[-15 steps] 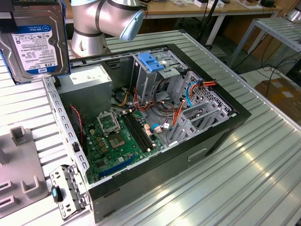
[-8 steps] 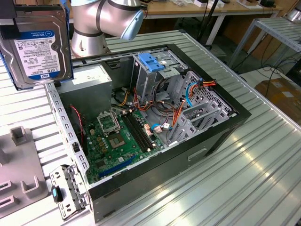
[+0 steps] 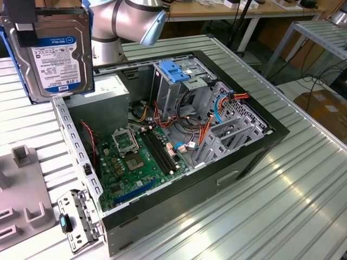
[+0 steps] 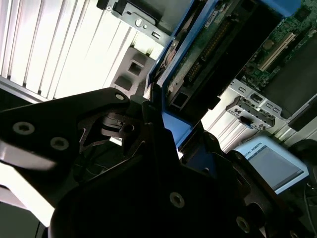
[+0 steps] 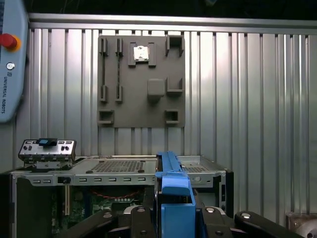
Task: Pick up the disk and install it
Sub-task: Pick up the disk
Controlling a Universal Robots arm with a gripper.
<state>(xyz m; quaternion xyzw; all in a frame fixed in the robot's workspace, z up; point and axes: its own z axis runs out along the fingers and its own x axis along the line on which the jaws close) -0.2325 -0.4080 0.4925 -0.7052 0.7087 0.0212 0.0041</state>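
The open case sits mid-frame in the exterior view, with its cage and blue latch at upper centre. The disk hangs at upper left, its long axis near upright, well apart from the cage and toward the exterior view's left. The gripper is clamped on the disk's edge.

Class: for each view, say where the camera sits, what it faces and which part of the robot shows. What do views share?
Exterior view: off the arm, high, looking down into the open computer case; the arm shows, and the disk held aloft.
First wrist view: on the wrist, facing the grey fixture plate past the gripper, shut on the disk.
Second wrist view: on the wrist, looking along the gripper at the disk's circuit-board side.
Shared: all three show the disk; both wrist views, the gripper.
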